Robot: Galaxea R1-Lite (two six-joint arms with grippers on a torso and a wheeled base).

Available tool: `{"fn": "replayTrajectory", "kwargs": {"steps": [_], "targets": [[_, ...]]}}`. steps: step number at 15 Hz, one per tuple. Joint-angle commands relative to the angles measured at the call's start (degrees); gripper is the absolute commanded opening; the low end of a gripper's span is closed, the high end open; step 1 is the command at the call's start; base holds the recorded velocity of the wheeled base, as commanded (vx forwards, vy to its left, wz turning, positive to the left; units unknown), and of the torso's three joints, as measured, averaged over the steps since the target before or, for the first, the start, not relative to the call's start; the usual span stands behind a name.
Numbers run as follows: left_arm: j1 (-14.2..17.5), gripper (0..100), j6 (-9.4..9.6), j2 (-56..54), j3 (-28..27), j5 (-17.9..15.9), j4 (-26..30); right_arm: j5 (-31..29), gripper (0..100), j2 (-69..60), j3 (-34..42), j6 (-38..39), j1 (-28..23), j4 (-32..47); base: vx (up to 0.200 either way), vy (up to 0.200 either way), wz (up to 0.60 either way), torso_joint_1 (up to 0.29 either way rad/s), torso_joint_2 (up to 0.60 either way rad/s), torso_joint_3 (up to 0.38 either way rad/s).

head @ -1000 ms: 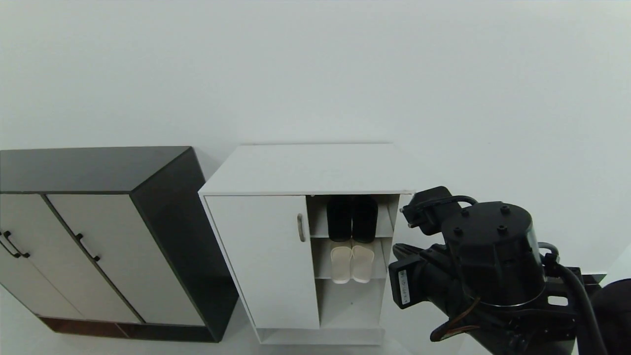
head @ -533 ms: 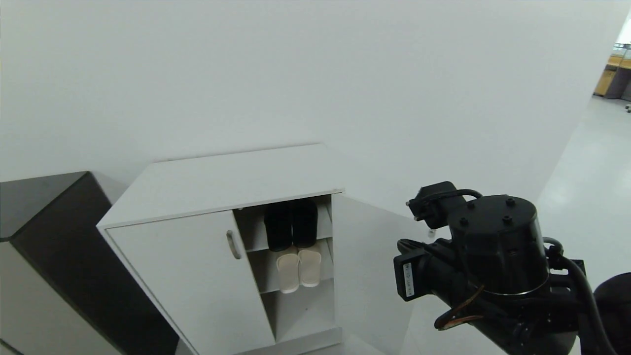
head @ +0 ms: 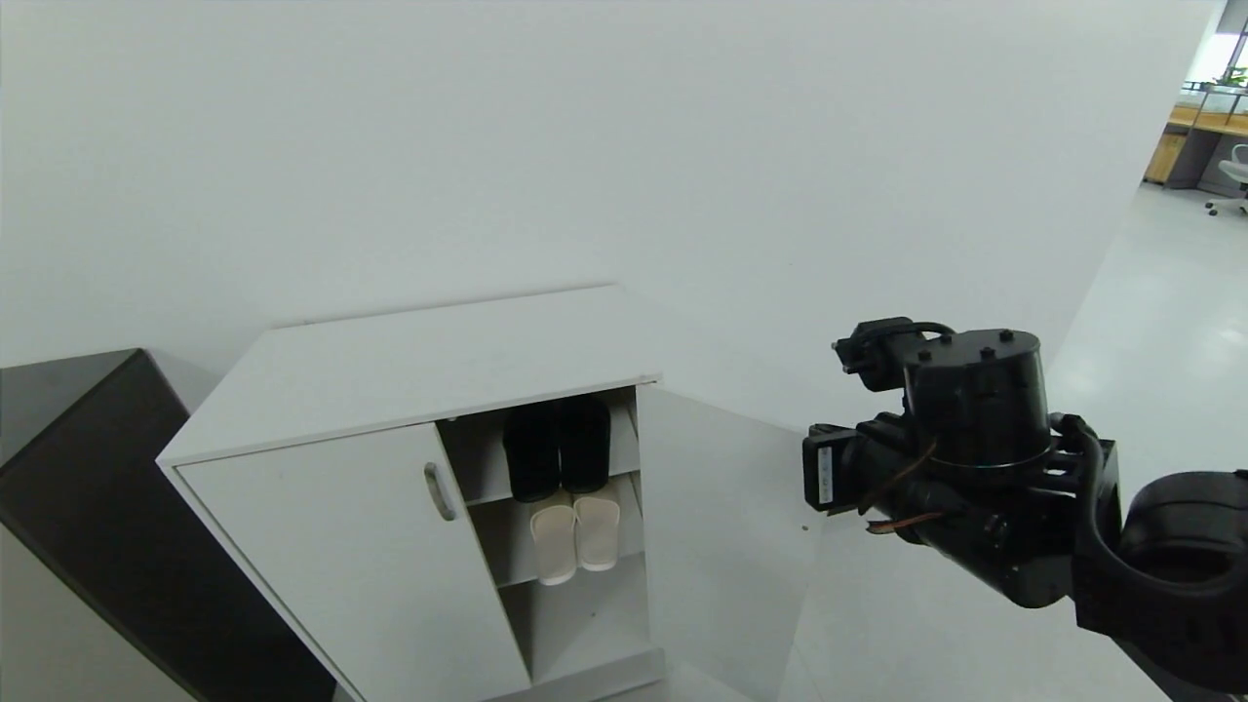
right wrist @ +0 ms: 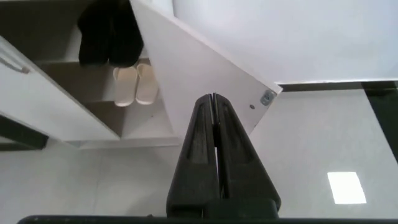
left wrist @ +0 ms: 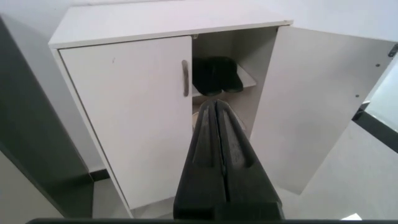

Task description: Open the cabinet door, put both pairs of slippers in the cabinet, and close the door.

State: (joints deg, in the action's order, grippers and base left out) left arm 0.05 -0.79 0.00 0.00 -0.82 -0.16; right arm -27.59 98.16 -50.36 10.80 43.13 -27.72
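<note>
Advise pressing right gripper, fingers together and empty, flat on outer face of open door near free edge, swinging steadily shut.

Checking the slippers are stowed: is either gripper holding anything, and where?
Nothing is held; the left gripper and right gripper are both shut, empty.

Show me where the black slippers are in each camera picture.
Head view: black slippers on the top shelf, above the white pair.
Left wrist view: black slippers beside the closed door's handle.
Right wrist view: black slippers above the white pair.
Shared landmark: the open door.
</note>
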Motion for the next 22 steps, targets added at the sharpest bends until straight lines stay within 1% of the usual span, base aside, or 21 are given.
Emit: {"fn": "replayTrajectory", "kwargs": {"steps": [1, 3, 4, 5, 6, 9, 14, 17, 22], "targets": [[0.04, 0, 0.00, 0.00, 0.00, -0.06, -0.02, 0.87, 0, 1.69, -0.35, -0.43, -2.09, -0.23, 0.000, 0.000, 0.00, 0.000, 0.00, 0.000], [0.04, 0, 0.00, 0.00, 0.00, -0.06, -0.02, 4.30, 0, 4.06, -4.22, -1.84, -5.95, -0.14, -0.200, 0.000, 0.00, 0.005, 0.00, -0.002], [0.04, 0, 0.00, 0.00, 0.00, -0.06, -0.02, 4.91, 0, 5.46, -6.07, -1.92, -7.01, -0.05, -0.200, 0.000, 0.00, 0.017, 0.01, -0.002], [0.04, 0, 0.00, 0.00, 0.00, 0.03, -0.02, 5.88, 0, 9.07, -10.29, -1.84, -8.85, 0.30, -0.200, 0.000, 0.00, 0.002, 0.00, 0.002], [0.04, 0, 0.00, 0.00, 0.00, 0.03, -0.02, 5.97, 0, 11.18, -12.57, -1.84, -10.00, 0.39, -0.200, 0.000, 0.00, -0.017, 0.00, 0.007], [0.04, 0, 0.00, 0.00, 0.00, 0.03, -0.02, 5.97, 0, 17.94, -20.66, -1.84, -12.63, 0.74, 0.000, 0.000, 0.00, 0.000, 0.00, 0.000], [0.04, 0, 0.00, 0.00, 0.00, 0.03, -0.02, 6.05, 0, 28.58, -39.64, -1.75, -16.50, 9.79, 0.000, 0.000, 0.00, 0.000, 0.00, 0.000], [0.04, 0, 0.09, 0.00, 0.00, 0.03, -0.02, 6.14, 0, 32.27, -45.35, -1.66, -17.55, 13.13, 0.000, 0.000, 0.00, 0.000, 0.00, 0.000], [0.04, 0, 0.09, 0.00, 0.00, 0.03, -0.02, 6.32, 0, 35.52, -46.58, -1.48, -17.82, 13.31, 0.000, 0.000, 0.00, 0.000, 0.00, 0.000]]}}
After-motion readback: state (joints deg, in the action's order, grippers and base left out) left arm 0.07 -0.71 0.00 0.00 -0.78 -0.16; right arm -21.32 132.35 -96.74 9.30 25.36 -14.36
